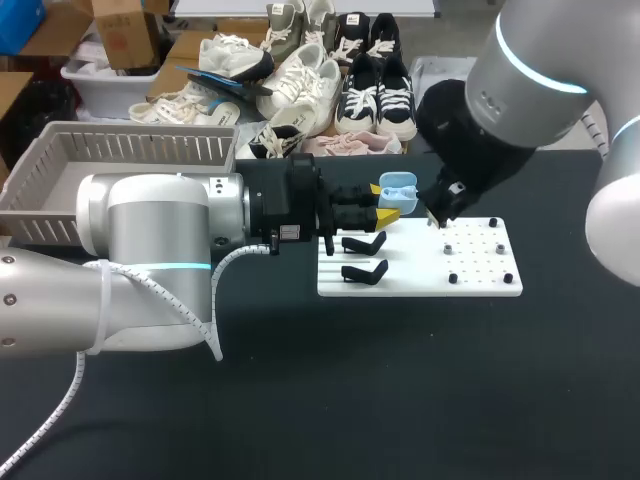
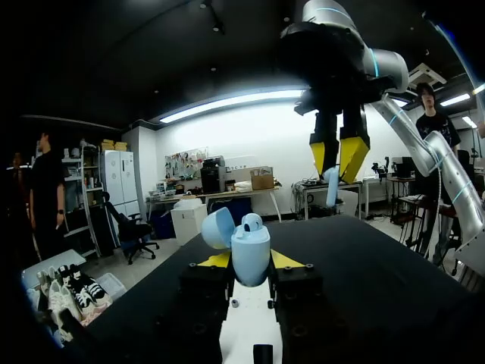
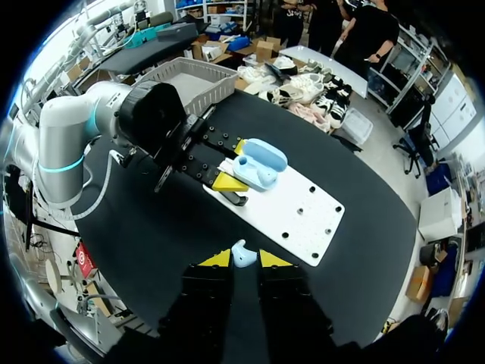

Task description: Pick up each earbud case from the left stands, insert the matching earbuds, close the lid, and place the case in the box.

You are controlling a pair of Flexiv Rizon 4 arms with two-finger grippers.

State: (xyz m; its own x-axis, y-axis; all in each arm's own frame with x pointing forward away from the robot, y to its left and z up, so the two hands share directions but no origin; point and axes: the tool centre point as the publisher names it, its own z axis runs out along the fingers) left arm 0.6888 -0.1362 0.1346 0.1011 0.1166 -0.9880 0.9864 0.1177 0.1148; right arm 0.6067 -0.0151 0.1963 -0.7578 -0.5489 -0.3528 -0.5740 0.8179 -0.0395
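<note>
Two arms over the black counter (image 1: 400,400). The left arm (image 1: 150,250) enters from the left edge of the head view and lies roughly level, wrist stretched toward the middle of the frame. The left end effector (image 1: 384,202) is pinching the light-blue case (image 1: 397,186) from both sides. The lid is flipped open, and the case sits over the upper left corner of the white board (image 1: 420,285).

The right arm (image 1: 540,70) enters from the upper right corner, wrist pointing down just right of the case. The right end effector (image 3: 239,259) is clamped on a small light-blue earbud (image 3: 241,253).

Counts:
- one case
- one earbud in hand
- one board
- two black stands (image 1: 363,243) on the board's left half
- several small black pegs (image 1: 497,247) on its right half
- one grey basket (image 1: 130,150) in the upper left of the head view

View differences:
- **Head view:** the right wrist hides the earbud, so you'd never know it was there.
- **Left wrist view:** the case sits upright between its own yellow tips. The other end effector hangs above and ahead of it, with the earbud between its fingers, clear of the case.
- **Right wrist view:** looks down on everything, with the earbud between its tips and the open case and board beyond. A rounded bump sticks up from the case body, and I can't tell whether that's a seated earbud.
</note>
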